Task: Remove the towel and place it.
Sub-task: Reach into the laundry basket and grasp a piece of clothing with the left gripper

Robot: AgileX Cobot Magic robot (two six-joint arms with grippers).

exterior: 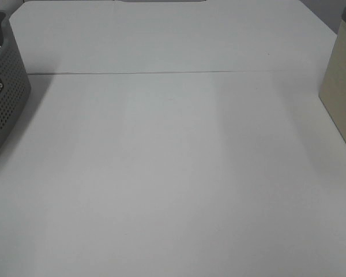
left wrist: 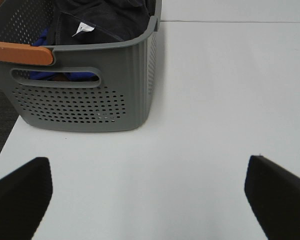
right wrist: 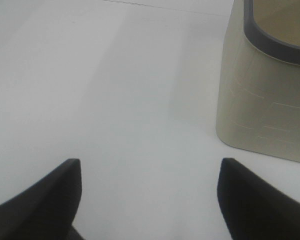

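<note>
The towel (left wrist: 107, 17), a dark charcoal cloth with a small white tag, lies bunched inside a grey perforated basket (left wrist: 90, 105). In the exterior high view only the basket's corner (exterior: 6, 98) shows at the left edge, and the towel and both grippers are out of sight. My left gripper (left wrist: 147, 167) hovers over the white table a short way in front of the basket, jaws wide open and empty. My right gripper (right wrist: 151, 167) is also open and empty, above bare table beside a beige bin (right wrist: 260, 110).
An orange handle (left wrist: 20, 52) crosses the basket's rim, and something blue (left wrist: 42, 37) lies under the towel. The beige bin (exterior: 341, 98) stands at the right edge. A seam (exterior: 173, 72) runs across the white table (exterior: 173, 173). Dark floor lies past the table's edge beside the basket.
</note>
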